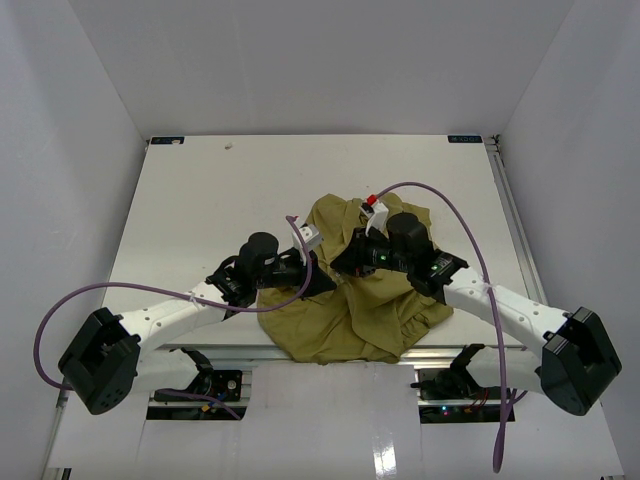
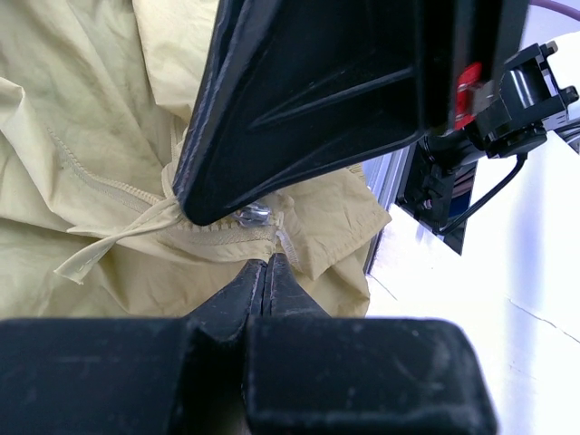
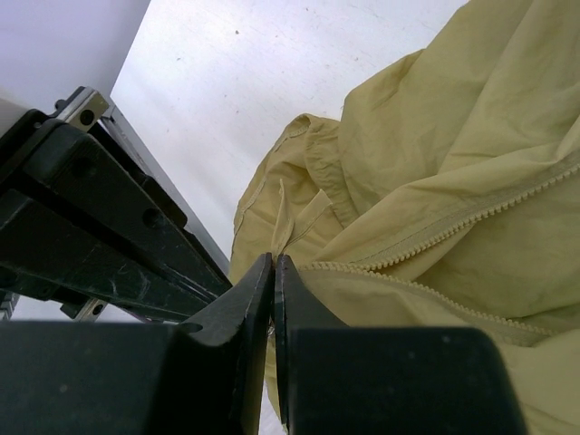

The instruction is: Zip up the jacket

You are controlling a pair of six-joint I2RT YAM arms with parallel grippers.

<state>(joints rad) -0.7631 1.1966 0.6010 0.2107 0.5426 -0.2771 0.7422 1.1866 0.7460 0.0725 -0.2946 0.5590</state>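
Note:
The olive-yellow jacket [image 1: 365, 300] lies crumpled at the table's near edge, between the two arms. My left gripper [image 1: 322, 286] is shut on the jacket's lower hem, and its fingertips [image 2: 263, 272] pinch fabric [image 2: 82, 109] just below a small metal zipper slider [image 2: 254, 215]. My right gripper [image 1: 343, 262] is shut on the zipper slider's fabric pull strip, right beside the left gripper. The zipper teeth [image 3: 471, 217] run away from the right gripper's tip [image 3: 274, 265] in two separate rows. The right gripper's black finger [image 2: 317, 100] hangs over the slider in the left wrist view.
The white table [image 1: 200, 200] stretches away behind the jacket. Its aluminium front rail [image 1: 230, 348] runs under the jacket's hanging hem. White walls enclose the left, right and back sides. A purple cable [image 1: 460, 220] loops over the right arm.

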